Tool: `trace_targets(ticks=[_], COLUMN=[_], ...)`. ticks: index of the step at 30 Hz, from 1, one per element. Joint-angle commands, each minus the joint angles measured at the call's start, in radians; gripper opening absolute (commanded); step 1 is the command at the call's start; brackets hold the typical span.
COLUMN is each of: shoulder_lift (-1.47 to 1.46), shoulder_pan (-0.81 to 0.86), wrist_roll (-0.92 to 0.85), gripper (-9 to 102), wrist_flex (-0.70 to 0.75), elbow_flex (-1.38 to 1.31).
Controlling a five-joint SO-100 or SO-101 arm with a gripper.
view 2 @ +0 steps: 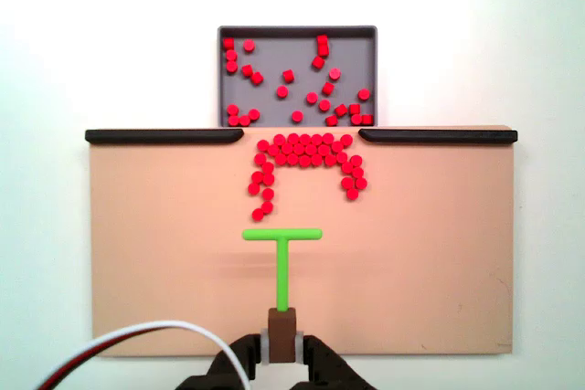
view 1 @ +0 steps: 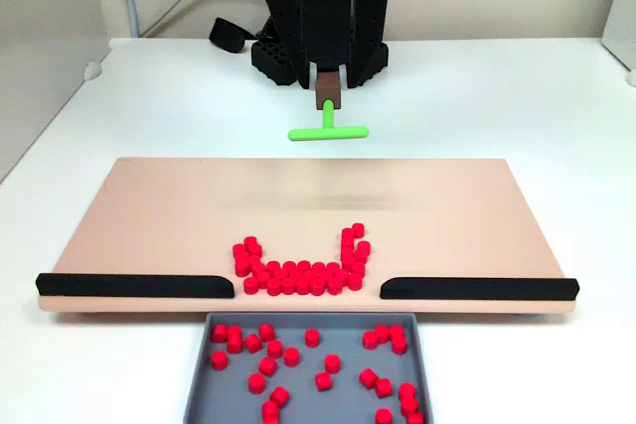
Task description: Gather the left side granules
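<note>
while the board (view 2: 164, 262) dwarfs all, the granules (view 2: 306, 154) curl in a u at its gap beside the tray (view 2: 297, 34); the pincer (view 2: 281, 333), clenched on the pusher (view 2: 282, 253), hangs behind. a fast shove could scatter them sideways.

So the board (view 2: 164, 253) sits flat on the counter (view 2: 46, 226). In the top-down fixed view, two strips (view 2: 164, 136) lie along its far edge, one left and one right, with a gap between them. The tray (view 2: 297, 32) sits just past that gap, off the board, with loose granules (view 2: 288, 76) scattered in it. On the board, right at the gap, more granules (view 2: 306, 151) form a U shape opening toward the arm. The pusher stick (view 2: 282, 262) is between that cluster and the board's near edge, its crossbar toward the granules and apart from them.
</note>
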Motion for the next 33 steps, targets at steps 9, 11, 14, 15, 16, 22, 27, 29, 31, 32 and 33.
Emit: trace_targets(ticks=[9,11,14,15,16,22,27,29,31,32,33], shoulder_lift=[0.006,0.003,-0.002,-0.006,-0.012,-0.031,-0.015,-0.012,-0.009,-0.011,-0.012], shoulder_pan=[0.011,0.008,0.006,0.009,0.012,0.009,-0.008,-0.011,-0.017,-0.020,-0.023], wrist_roll=[-0.005,-0.005,-0.002,0.000,0.005,0.094,0.181,0.215,0.245,0.259,0.275], gripper=[0,0,0,0,0,0,0,0,0,0,0], wrist_flex=[0.005,0.005,0.005,0.005,0.005,0.005,0.005,0.005,0.005,0.005,0.005], elbow_flex=[-0.006,-0.006,-0.006,-0.006,-0.006,-0.006,-0.006,-0.006,-0.006,-0.006,-0.006])
